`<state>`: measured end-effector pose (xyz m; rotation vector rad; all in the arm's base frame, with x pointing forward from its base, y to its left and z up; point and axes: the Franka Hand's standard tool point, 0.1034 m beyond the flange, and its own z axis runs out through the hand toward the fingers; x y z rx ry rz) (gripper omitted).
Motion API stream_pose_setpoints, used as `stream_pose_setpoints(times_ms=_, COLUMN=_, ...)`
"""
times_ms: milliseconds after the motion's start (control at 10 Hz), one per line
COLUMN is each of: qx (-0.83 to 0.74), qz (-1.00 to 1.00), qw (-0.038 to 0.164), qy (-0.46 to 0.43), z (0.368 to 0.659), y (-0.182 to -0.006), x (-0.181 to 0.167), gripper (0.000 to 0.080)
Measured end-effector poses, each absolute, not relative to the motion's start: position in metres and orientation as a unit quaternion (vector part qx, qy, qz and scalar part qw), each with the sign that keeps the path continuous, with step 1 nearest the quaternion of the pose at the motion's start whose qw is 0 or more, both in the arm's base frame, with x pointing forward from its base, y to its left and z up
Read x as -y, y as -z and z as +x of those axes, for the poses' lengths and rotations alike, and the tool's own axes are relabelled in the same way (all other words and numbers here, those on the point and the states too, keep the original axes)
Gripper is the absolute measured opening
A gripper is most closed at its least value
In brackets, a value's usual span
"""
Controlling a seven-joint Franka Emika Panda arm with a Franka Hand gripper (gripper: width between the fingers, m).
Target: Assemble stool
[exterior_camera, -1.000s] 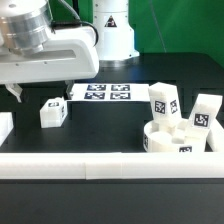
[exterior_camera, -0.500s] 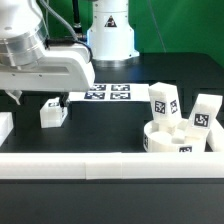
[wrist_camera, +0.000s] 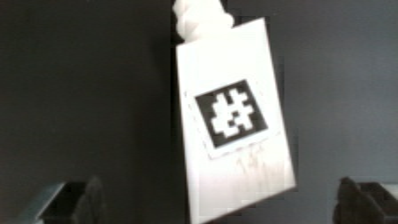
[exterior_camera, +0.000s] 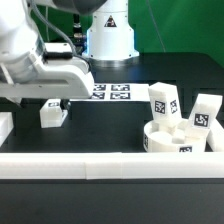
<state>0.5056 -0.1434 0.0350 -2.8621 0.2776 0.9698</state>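
Far left: a white part (exterior_camera: 5,128) is cut off by the exterior view's left edge; what kind of part it is cannot be told.
Gripper: the gripper (exterior_camera: 40,100) is held low over the black table (exterior_camera: 110,128) at the exterior view's left, jaws spread wide and nothing clamped. In the wrist view the fingertips (wrist_camera: 68,202) are seen on either side of the loose leg (wrist_camera: 231,120), clear of it.
Loose leg: the short, blocky, tagged part (exterior_camera: 52,113) is seen on the table directly under the gripper, well apart from the rest of the stool. In the wrist view it is framed between the fingers, lying slightly skewed to them.
Centre: the marker board (exterior_camera: 110,92) is laid flat just beyond the loose leg.
Right of centre: two more legs (exterior_camera: 163,100) are stood in the seat, one of them leaning.
Right: the round seat (exterior_camera: 180,142) is set near the front rail (exterior_camera: 100,165); whether any other socket is filled cannot be told.
Step in hand: the grasp of the loose leg is judged to be lined up but not yet made.
Next move: a descent is called for, the jaws to be closed across the leg's flat sides, and the leg then carried toward the exterior view's right to a socket in the seat.
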Motion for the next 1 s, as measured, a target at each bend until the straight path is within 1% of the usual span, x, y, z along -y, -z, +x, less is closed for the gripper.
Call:
stream_pose_setpoints(times_ms=100, qx=-0.086, qz=-0.928, qw=0.057, qy=-0.359, z=0.502, y=-0.037, x=0.142, gripper=0.0649)
stream_pose_setpoints(times_ms=300, qx=-0.082, qz=-0.908, qw=0.062, qy=-0.405, z=0.503, y=-0.032, x=0.141, gripper=0.0649)
stream_pose_setpoints(times_ms=400, qx=-0.082, qz=-0.893, qw=0.070, qy=-0.437, z=0.496, y=-0.034, x=0.137, gripper=0.0649)
stream_pose_setpoints(times_ms=600, qx=-0.076, qz=-0.861, qw=0.077, qy=-0.497, z=0.492, y=-0.032, x=0.134, gripper=0.0649)
stream_pose_setpoints(times_ms=700, qx=-0.071, qz=-0.873, qw=0.067, qy=-0.479, z=0.504, y=-0.021, x=0.137, gripper=0.0649)
stream_pose_setpoints(times_ms=900, qx=-0.070, qz=-0.876, qw=0.066, qy=-0.473, z=0.505, y=-0.021, x=0.136, gripper=0.0649)
stream_pose_setpoints(times_ms=1000, qx=-0.072, qz=-0.878, qw=0.063, qy=-0.469, z=0.504, y=-0.016, x=0.137, gripper=0.0649)
